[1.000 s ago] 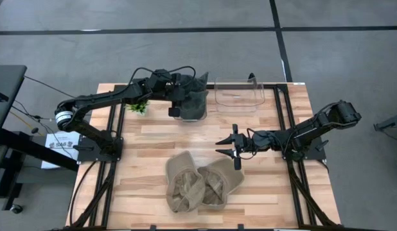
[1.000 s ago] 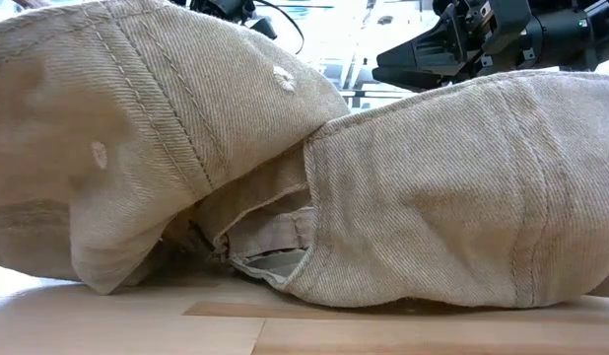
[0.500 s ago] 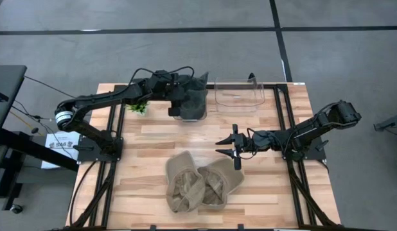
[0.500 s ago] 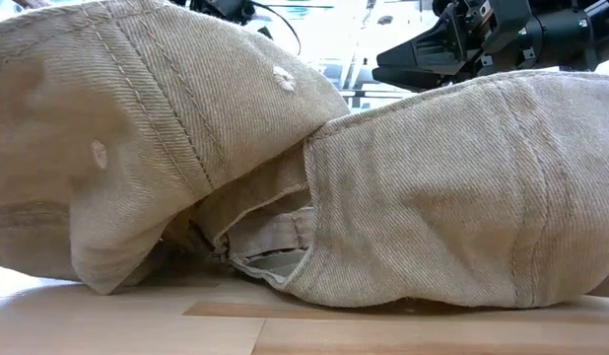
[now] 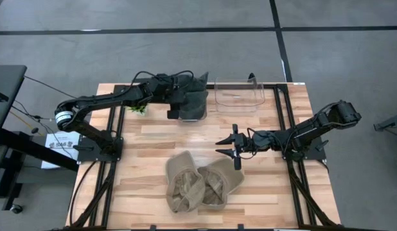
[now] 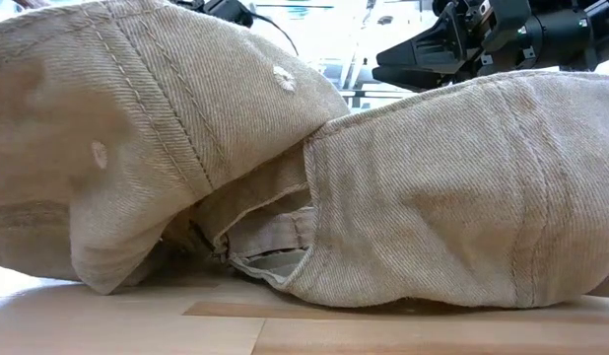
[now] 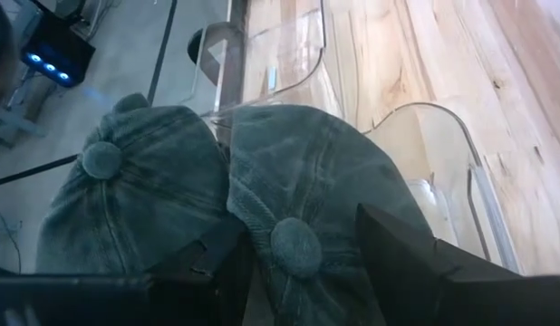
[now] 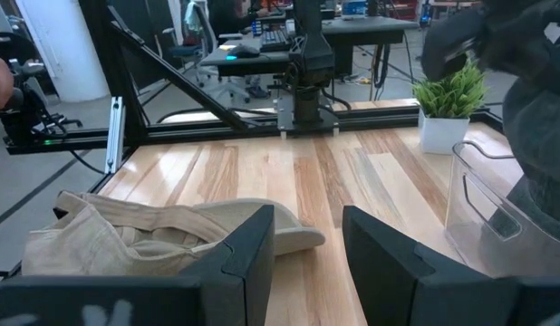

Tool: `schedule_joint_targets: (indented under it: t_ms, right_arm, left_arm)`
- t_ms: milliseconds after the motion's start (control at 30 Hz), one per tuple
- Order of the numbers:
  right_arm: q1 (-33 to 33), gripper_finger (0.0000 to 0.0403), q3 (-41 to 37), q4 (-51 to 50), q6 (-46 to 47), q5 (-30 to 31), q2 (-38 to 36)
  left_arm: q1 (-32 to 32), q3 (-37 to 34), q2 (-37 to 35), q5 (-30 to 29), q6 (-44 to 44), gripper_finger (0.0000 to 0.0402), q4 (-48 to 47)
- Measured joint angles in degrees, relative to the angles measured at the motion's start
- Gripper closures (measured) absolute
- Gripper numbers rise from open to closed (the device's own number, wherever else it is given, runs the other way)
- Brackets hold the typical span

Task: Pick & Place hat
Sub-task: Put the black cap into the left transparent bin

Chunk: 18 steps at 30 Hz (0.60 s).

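1. Meanwhile, the left end effector (image 5: 175, 102) has shifted slightly along the far side of the counter (image 5: 153, 138) compared with a second ago. It is opening around a dark green hat (image 5: 193, 96), which shows between its parted fingers in the left wrist view.
2. That dark green hat hangs over the clear bin (image 5: 189, 114) nearest the small plant (image 5: 139, 108); a second clear bin (image 5: 239, 95) stands just beside it.
3. My reading: the carry is over and the letting go has begun.
4. The right end effector (image 5: 232, 147) has not moved; it hovers with fingers spread apart, holding nothing, just beyond the two tan hats (image 5: 202, 183).
5. Those tan hats lie overlapping near the front edge, unchanged, so they probably come next.
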Motion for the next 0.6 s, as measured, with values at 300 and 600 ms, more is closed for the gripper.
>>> schedule_joint_targets:
  t_ms: [300, 600]
  right_arm:
    - [0.00, 0.0281, 0.00, 0.00, -0.04, 0.00, 0.00]
    - [0.00, 0.0281, 0.00, -0.02, -0.04, 0.00, 0.00]
  left_arm:
    - [0.02, 0.00, 0.00, -8.25, -1.04, 0.0215, 0.36]
    - [-0.02, 0.00, 0.00, -10.25, -4.38, 0.0215, 0.36]
